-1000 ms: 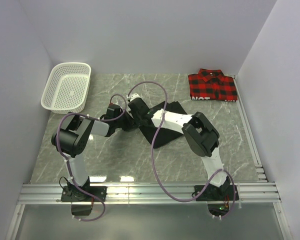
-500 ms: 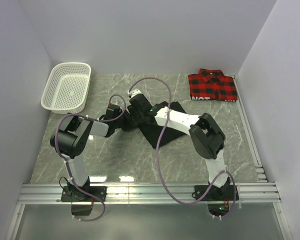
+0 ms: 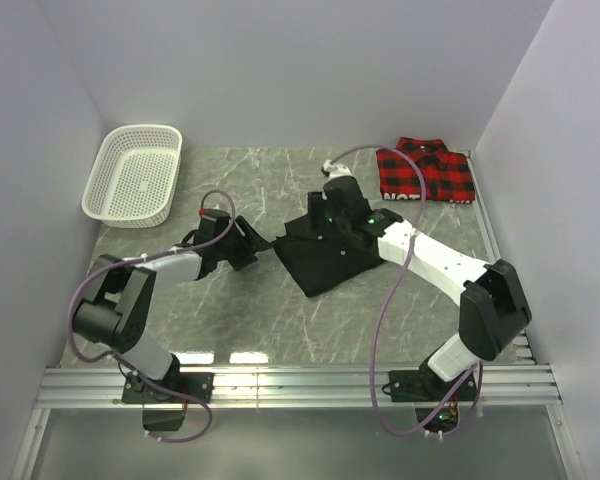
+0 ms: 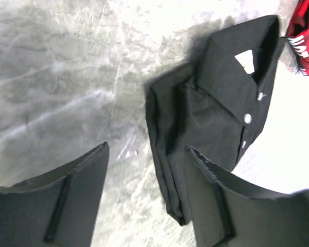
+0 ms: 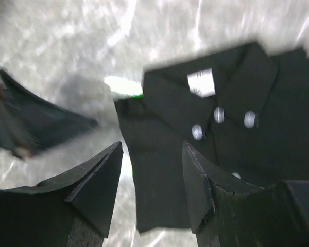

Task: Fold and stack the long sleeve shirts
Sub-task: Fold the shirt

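Black shirt [image 3: 332, 258] lay folded at counter [image 3: 230, 320] centre (pale buttons showing at collar). Plaid shirt [image 3: 425, 172] lay folded at 1 o'clock, well apart. Left pincer [image 4: 147, 149] was spread wide, empty, just off black shirt's 9 o'clock edge. Right pincer [image 5: 152, 146] was also wide, gripping nothing, above collar end. Basket [image 3: 135, 178] sat at 10 o'clock.

A white mesh basket [image 3: 95, 185] sits at the ten o'clock corner of the grey marble-patterned table [image 3: 230, 320] (long side running left to right); a ribbed metal rail [image 3: 300, 385] spans six o'clock.
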